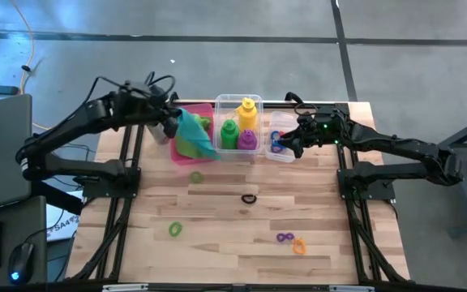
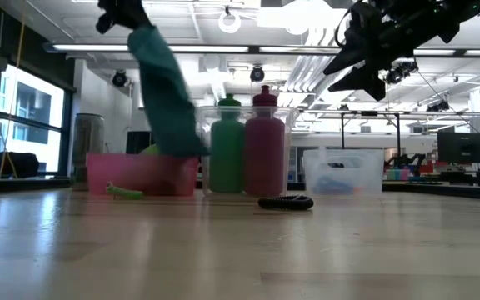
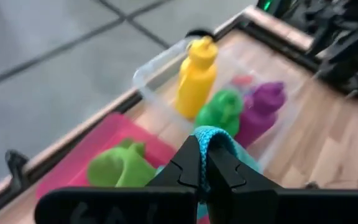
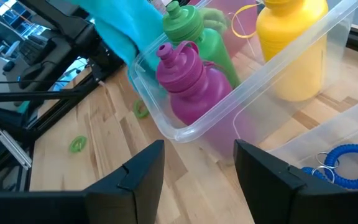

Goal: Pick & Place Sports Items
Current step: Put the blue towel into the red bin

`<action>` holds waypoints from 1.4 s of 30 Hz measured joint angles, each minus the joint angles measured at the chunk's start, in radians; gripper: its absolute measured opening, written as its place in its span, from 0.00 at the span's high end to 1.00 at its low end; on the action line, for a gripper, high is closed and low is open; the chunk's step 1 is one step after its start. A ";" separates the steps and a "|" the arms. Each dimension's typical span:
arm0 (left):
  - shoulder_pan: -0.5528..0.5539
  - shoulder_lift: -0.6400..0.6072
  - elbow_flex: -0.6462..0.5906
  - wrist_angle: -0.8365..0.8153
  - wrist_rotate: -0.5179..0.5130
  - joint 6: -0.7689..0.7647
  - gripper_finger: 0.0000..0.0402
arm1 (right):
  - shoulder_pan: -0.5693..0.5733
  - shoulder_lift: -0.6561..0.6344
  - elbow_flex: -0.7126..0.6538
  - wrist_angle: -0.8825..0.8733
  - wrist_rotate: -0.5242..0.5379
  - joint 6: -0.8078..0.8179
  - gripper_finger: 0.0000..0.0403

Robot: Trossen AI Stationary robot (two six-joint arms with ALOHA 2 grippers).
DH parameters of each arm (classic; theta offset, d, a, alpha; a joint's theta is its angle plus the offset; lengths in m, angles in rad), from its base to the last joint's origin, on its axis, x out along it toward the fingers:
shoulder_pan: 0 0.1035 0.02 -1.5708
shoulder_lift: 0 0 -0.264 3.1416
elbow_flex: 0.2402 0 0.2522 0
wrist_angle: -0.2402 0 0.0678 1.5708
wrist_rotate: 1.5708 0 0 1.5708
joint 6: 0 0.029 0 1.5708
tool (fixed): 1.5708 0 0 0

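Observation:
My left gripper (image 1: 173,123) is shut on the teal cloth (image 1: 194,138), high above the pink bin (image 1: 183,154). The lime green cloth (image 3: 120,167) lies in that bin. The yellow (image 1: 247,109), green (image 1: 229,134) and purple (image 1: 248,139) bottles stand upright in the clear bin (image 1: 220,103). My right gripper (image 4: 197,168) is open and empty above the small clear bin (image 1: 280,154), which holds several rings, one of them blue (image 4: 347,155). More rings lie on the table: black (image 1: 249,198), green (image 1: 175,230), purple (image 1: 283,238). My left gripper pinches the teal cloth's top end (image 3: 211,135) between its two fingers; a bunched fold stands out past the fingertips. The cloth (image 2: 163,92) hangs slack below the gripper, and its lower end (image 2: 186,150) reaches down to the pink bin's rim.
An orange ring (image 1: 299,246) lies near the purple one, and a second green ring (image 1: 195,176) lies just in front of the pink bin. A grey cylinder (image 2: 87,142) stands left of the pink bin. The bins line the table's far edge.

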 joint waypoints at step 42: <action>0.366 0.552 -0.001 0.047 0.304 0.631 1.00 | 0.000 0.000 0.000 0.000 0.053 0.090 0.54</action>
